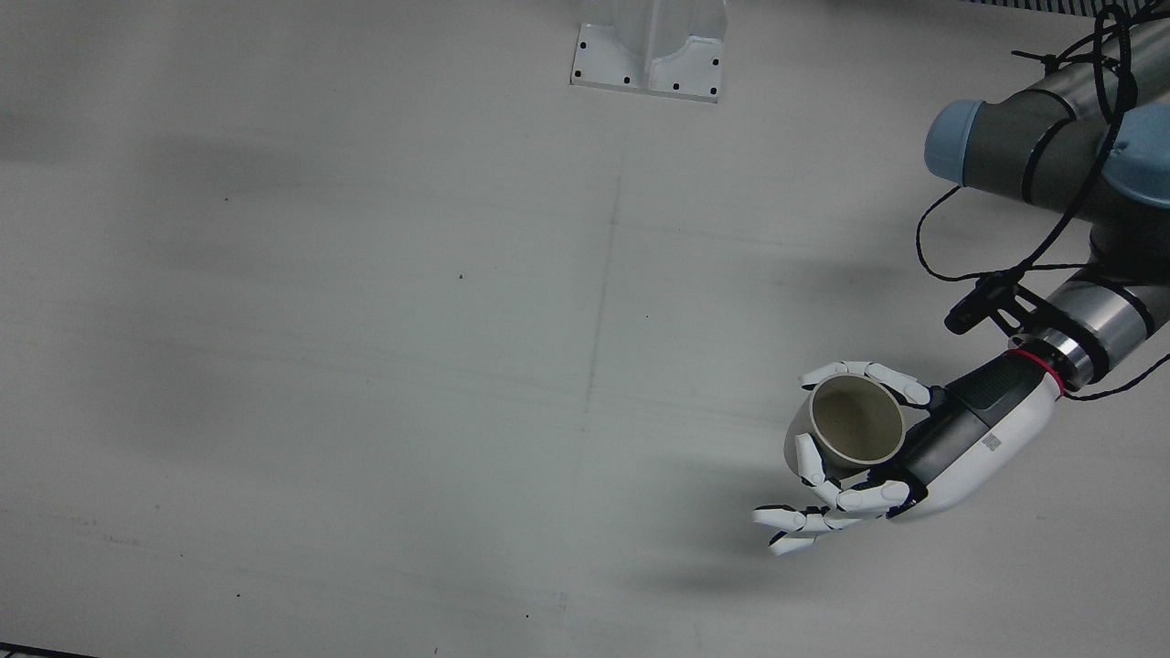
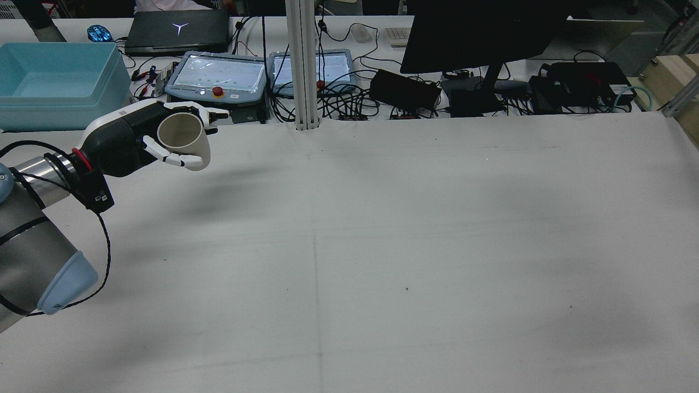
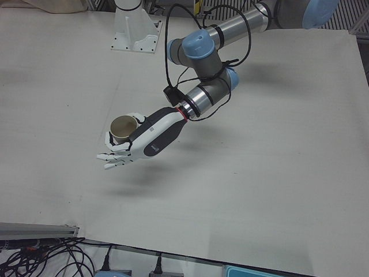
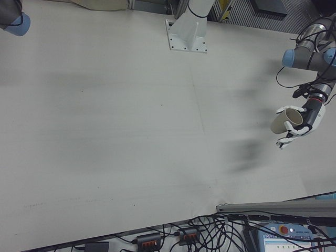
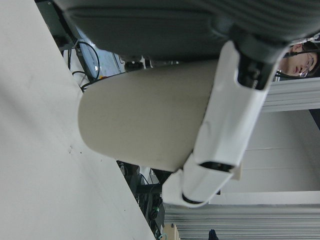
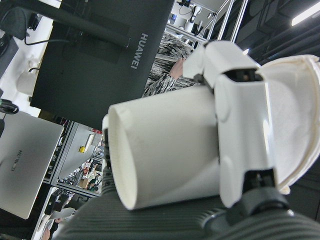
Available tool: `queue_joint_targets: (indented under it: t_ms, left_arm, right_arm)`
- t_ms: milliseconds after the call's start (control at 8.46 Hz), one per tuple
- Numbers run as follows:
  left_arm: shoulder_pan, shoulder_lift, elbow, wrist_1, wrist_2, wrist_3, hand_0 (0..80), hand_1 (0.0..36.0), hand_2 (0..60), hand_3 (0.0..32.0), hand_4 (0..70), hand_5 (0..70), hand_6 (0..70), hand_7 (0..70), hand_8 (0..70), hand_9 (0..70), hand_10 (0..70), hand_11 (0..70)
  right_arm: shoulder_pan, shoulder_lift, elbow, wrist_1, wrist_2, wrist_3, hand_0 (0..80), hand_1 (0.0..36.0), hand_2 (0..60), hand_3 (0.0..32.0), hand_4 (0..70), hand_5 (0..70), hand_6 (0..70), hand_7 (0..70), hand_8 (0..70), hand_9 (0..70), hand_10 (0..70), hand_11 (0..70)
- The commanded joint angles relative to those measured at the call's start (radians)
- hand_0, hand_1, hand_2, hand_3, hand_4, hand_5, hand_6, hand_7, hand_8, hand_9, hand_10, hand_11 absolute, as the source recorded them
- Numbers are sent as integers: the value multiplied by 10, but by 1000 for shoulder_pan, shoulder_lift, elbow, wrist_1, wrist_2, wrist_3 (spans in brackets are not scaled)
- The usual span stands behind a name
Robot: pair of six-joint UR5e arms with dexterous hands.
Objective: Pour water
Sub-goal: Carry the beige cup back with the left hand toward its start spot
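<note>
My left hand is shut on a beige cup and holds it in the air over the table's left side. The cup is tilted, its mouth shows, and I see nothing inside. The same left hand and beige cup show near the far edge in the rear view, and the cup also appears in the left-front view. In the left hand view a finger wraps the cup's side. The right hand view shows right fingers closed around a white cup; no other view shows that hand.
A white pedestal base is bolted at the robot's side of the table. Beyond the far edge stand a blue bin, teach pendants, a monitor and cables. A metal post rises there.
</note>
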Motion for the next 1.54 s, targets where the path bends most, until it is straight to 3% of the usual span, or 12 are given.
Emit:
queue_joint_targets:
  t_ms: [0, 236, 473, 1063, 1418]
  left_arm:
    - [-27, 116, 23, -98, 0, 2, 800, 360, 600, 0, 366, 700, 228, 174, 137, 86, 88, 172]
    - [-31, 192, 43, -174, 0, 0, 800, 360, 600, 0, 368, 700, 229, 174, 137, 86, 88, 172]
    - [-30, 246, 108, -261, -1, 5, 800, 360, 600, 0, 366, 700, 227, 174, 138, 86, 89, 172]
    - [-42, 262, 315, -450, -4, 9, 800, 360, 600, 0, 360, 700, 224, 173, 138, 86, 91, 175]
    - [-42, 262, 358, -485, -7, 9, 800, 360, 600, 0, 357, 700, 223, 172, 139, 88, 94, 180]
  right_arm:
    - [-3, 9, -224, 185, 7, 3, 781, 360, 600, 0, 392, 309, 700, 700, 700, 700, 471, 684]
    - [-4, 59, -353, 233, 7, 0, 762, 360, 600, 0, 452, 313, 700, 700, 700, 700, 495, 700]
    - [-6, 90, -441, 296, 9, 0, 708, 360, 600, 0, 430, 313, 700, 700, 700, 700, 523, 700]
    - [-7, 90, -439, 296, 36, -3, 700, 360, 600, 0, 446, 306, 700, 700, 700, 700, 493, 700]
    - [-7, 90, -439, 296, 36, -3, 732, 360, 600, 0, 451, 304, 700, 700, 700, 700, 465, 674]
